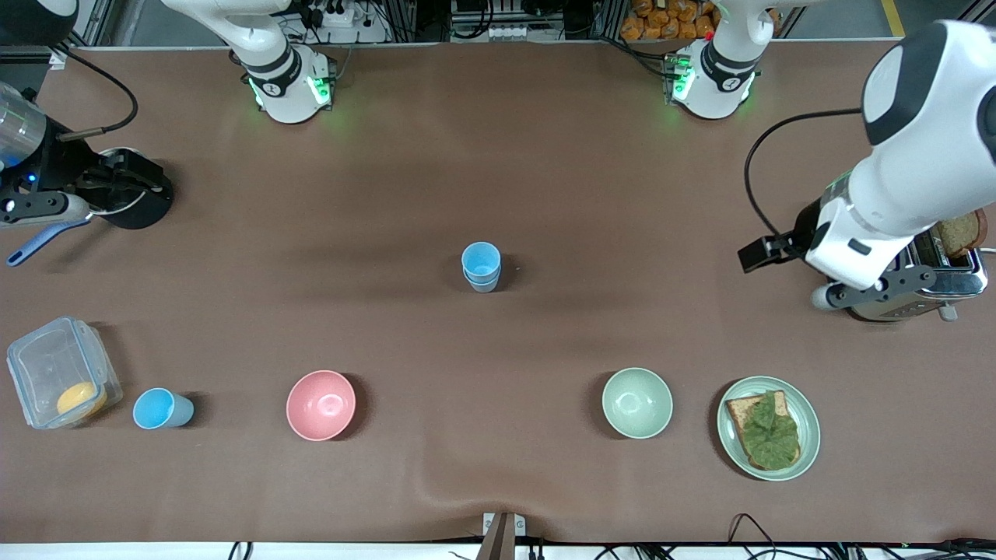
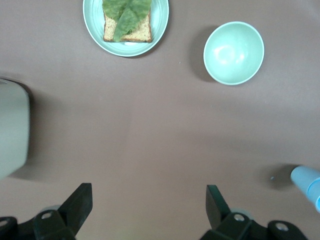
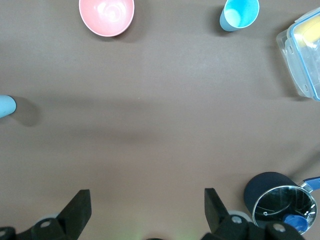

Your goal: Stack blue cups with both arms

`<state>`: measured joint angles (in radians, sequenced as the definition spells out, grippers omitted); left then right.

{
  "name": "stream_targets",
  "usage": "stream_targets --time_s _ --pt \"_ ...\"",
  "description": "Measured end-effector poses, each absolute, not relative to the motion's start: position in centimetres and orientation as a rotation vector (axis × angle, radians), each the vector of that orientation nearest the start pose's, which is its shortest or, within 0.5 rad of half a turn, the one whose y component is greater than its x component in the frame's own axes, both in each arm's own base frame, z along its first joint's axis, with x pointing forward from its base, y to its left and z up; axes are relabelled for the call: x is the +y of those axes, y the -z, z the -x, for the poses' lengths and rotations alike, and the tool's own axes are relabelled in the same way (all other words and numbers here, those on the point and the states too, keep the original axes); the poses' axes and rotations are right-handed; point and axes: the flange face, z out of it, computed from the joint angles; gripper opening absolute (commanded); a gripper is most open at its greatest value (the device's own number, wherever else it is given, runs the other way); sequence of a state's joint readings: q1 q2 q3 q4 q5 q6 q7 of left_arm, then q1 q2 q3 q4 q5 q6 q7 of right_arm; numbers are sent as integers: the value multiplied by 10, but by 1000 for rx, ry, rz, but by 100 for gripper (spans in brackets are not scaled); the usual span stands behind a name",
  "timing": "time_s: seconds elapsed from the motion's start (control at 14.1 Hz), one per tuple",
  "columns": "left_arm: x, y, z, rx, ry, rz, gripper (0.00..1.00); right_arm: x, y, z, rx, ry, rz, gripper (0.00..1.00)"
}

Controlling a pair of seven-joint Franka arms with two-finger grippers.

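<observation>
Now two blue cups [image 1: 481,267] stand stacked in the middle of the table [image 1: 498,155], upright. A third blue cup [image 1: 161,408] stands alone nearer to the front camera, between the plastic box [image 1: 61,372] and the pink bowl [image 1: 320,404]. The left gripper [image 2: 150,210] hangs over bare table near the toaster [image 1: 926,280], its fingers spread and holding nothing. The right gripper [image 3: 147,210] hangs beside the black pot [image 3: 280,200], also spread and empty.

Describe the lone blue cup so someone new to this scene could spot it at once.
Start at the clear lidded container at the right arm's end of the table. The single blue cup stands between it and the pink bowl. Unlike the stacked blue cups mid-table, it stands alone.
</observation>
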<state>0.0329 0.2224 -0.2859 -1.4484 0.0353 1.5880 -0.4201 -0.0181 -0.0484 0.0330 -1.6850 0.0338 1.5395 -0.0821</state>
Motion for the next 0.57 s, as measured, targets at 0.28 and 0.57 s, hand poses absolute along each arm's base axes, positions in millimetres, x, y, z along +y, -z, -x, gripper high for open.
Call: stream_targets --time_s 0.28,0.57 --pt "-87 -581 -584 -140 -99 3111 100 14 -595 -533 -154 -150 3099 100" --pt "-61 -605 -560 -58 -89 3099 100 13 -595 -533 -153 -151 3099 100"
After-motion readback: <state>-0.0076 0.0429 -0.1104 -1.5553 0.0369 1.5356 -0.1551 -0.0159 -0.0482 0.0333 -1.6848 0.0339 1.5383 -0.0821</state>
